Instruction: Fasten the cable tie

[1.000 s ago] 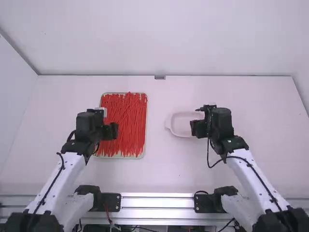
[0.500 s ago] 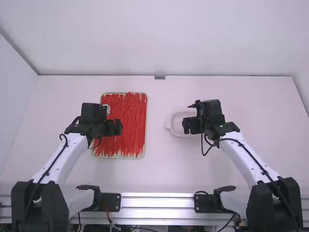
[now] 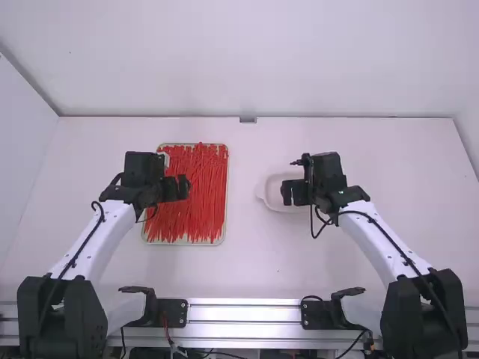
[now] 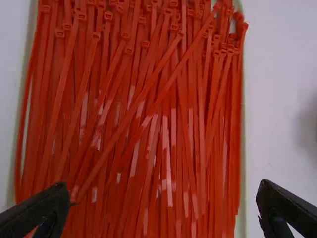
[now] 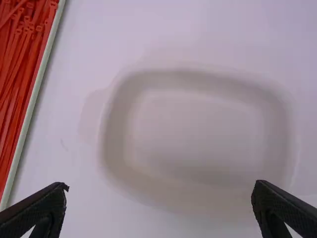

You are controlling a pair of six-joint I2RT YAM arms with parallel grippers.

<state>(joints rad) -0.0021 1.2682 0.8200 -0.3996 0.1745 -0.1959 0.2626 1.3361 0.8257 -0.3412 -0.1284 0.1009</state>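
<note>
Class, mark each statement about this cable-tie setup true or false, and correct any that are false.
1. The red cable ties lie in a tray. True.
2. The left gripper grips one tie. False: it is open above the ties and holds nothing.
3. The right gripper is over the white dish. True.
4. The right gripper is shut. False: its jaws stand wide open.
5. A tie lies in the white dish. False: no tie is in it.
</note>
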